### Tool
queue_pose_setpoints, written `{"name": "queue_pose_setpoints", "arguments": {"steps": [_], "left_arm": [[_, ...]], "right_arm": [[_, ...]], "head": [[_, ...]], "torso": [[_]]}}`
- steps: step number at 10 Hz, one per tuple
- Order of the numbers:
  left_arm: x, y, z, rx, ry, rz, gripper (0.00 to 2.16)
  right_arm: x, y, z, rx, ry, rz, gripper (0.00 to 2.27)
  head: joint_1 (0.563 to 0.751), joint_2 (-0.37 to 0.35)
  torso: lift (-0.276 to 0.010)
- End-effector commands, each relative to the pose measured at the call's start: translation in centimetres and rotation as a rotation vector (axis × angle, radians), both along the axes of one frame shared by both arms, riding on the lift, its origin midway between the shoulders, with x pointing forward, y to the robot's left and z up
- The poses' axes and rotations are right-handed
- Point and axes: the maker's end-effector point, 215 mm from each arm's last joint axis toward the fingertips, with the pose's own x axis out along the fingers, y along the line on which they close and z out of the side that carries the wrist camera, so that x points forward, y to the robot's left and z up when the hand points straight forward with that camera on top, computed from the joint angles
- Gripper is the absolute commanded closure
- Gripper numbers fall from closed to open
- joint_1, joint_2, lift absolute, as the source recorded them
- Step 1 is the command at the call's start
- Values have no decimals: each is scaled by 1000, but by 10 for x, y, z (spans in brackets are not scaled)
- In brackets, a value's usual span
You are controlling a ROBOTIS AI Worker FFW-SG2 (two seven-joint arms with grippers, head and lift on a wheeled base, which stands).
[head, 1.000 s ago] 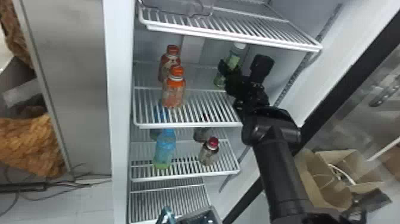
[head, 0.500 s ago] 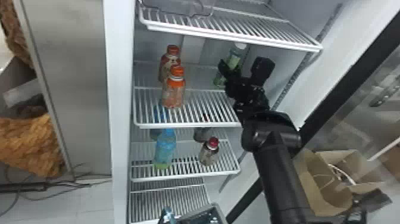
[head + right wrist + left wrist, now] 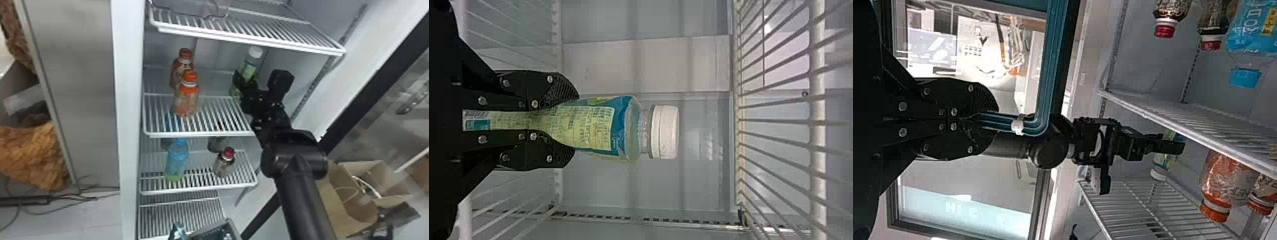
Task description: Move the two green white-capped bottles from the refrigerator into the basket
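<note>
From where I stand, two orange-capped bottles (image 3: 186,99) are standing by the left edge of the shelf (image 3: 198,135). Lower down, the grey basket (image 3: 234,227) has its teal handle (image 3: 1055,65) clamped in the left hand (image 3: 987,121). Over to the right, the green white-capped bottle (image 3: 621,129) is near that shelf's back right corner, cap up, the right hand (image 3: 574,123) pinching its labelled body; whether its base touches the wires I can't tell. It's likely fairly weighty if full, thin-walled and slick, yielding a little under pressure, so I'd grip the label firmly, below the shoulder, without crushing.
</note>
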Motion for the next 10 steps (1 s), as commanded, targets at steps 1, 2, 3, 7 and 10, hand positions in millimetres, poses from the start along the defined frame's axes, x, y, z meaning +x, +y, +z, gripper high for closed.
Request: {"name": "queue_pose_setpoints", "arguments": {"steps": [1, 2, 3, 7, 10], "left_arm": [[0, 1, 0, 1, 0, 1, 1216], [0, 1, 0, -1, 3, 4, 1216], [0, 1, 0, -1, 3, 4, 1214], [0, 1, 0, -1, 3, 4, 1214], [0, 0, 0, -1, 2, 4, 1216]], "right_arm": [[-8, -1, -4, -17, 9, -4, 1053], [-11, -4, -6, -16, 11, -9, 1053], [-13, -6, -1, -18, -2, -11, 1053], [-38, 4, 24, -17, -51, 4, 1053], [-72, 6, 21, 7, -32, 20, 1053]], "head": [[695, -350], [695, -350], [695, -350], [695, -350], [695, -350]], "torso": [[-4], [-4], [-4], [-4], [-4]]}}
